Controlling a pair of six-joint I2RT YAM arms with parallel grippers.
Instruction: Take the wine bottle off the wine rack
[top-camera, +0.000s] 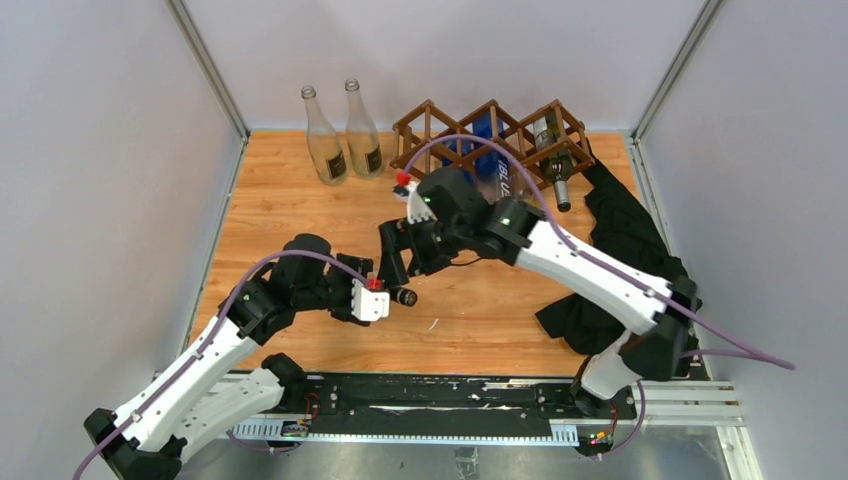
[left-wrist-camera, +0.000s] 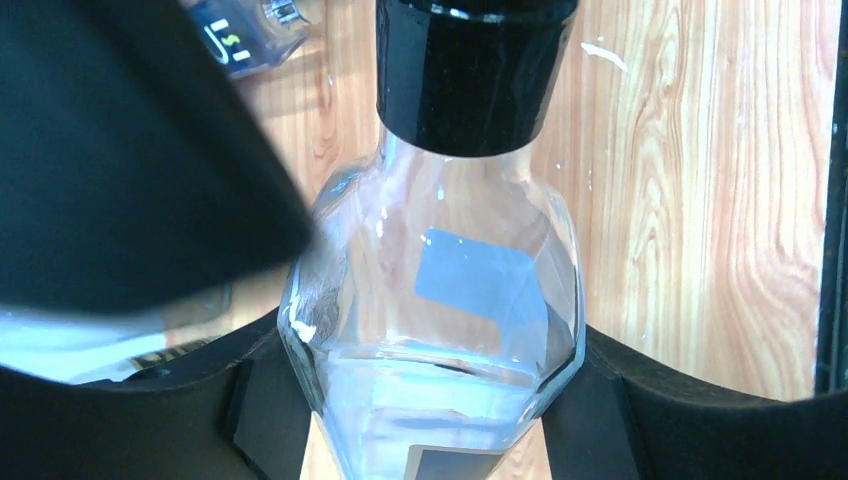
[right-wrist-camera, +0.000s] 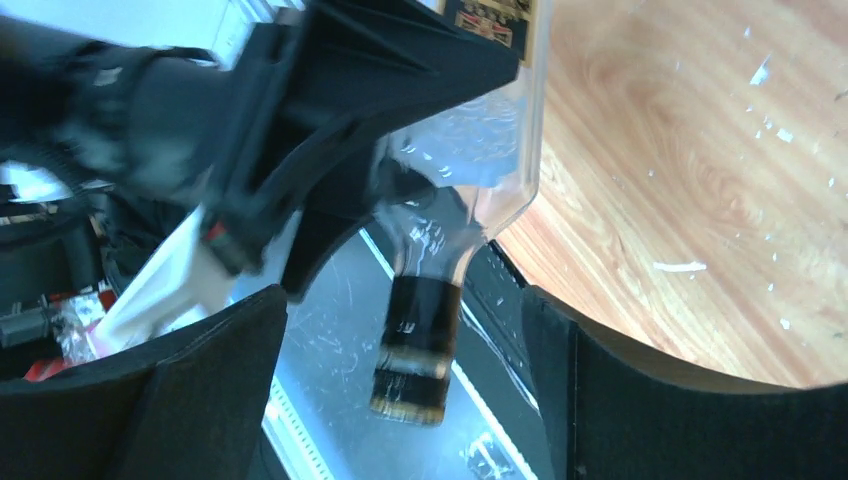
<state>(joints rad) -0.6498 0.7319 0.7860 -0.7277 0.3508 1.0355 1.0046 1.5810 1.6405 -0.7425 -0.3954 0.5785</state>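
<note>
We see the bottle (left-wrist-camera: 430, 300) off the rack (top-camera: 490, 140), held over the middle of the table (top-camera: 300, 220), well to the near side of the rack, with its neck pointing to the right. It is clear glass with angular shoulders, a pale blue label showing through, and a glossy black capsule over the neck. The left claw (left-wrist-camera: 432, 365) pinches its body, with matte black pads (left-wrist-camera: 265, 405) lying against the glass on both sides. The right claw (right-wrist-camera: 400, 300) is spread wide, its thick black fingers (right-wrist-camera: 620, 400) apart from the neck between them. The rack is a brown wooden lattice of diamond cells at the far edge, right of centre. A blue-labelled bottle (top-camera: 485, 132) sits in a middle cell and a dark bottle (top-camera: 558, 180) lies in the right one. Two tall clear bottles (top-camera: 325, 150) stand left of the rack. Crumpled black cloth (top-camera: 620, 240) lies on the right of the grained wood.
</note>
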